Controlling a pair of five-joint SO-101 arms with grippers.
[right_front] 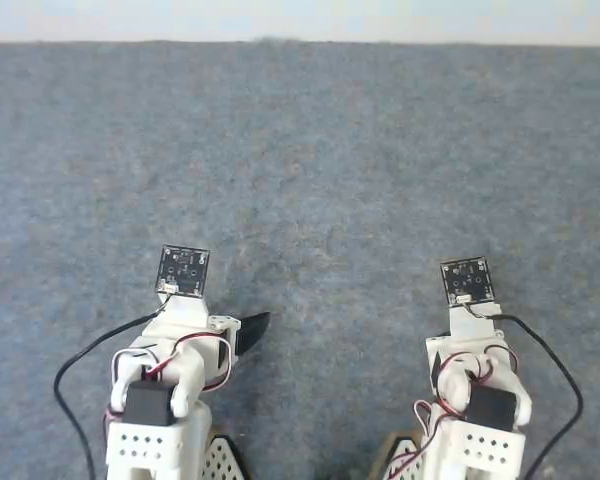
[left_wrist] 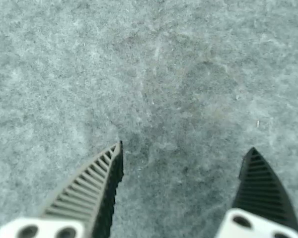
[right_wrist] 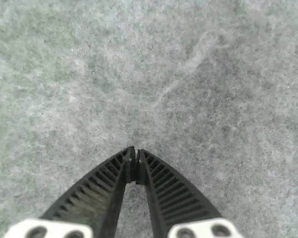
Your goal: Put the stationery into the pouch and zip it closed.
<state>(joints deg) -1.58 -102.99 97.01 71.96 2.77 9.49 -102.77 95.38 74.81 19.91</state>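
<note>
Jaws of the left gripper (left_wrist: 186, 148) stand wide apart, with nothing between them but grey felt (left_wrist: 154, 74). Those of the right gripper (right_wrist: 134, 151) are pressed together tip to tip, holding nothing, over the same felt. From above, the left arm (right_front: 165, 400) sits at the near left of the table and the right arm (right_front: 475, 395) at the near right, well apart, both close to the near edge. One black finger (right_front: 252, 332) of the left gripper juts out toward the right arm. A black cable (right_front: 75, 375) loops beside the left arm, and another cable (right_front: 565, 380) beside the right. Felt covers the table up to a pale strip (right_front: 300, 20) at the far edge.
</note>
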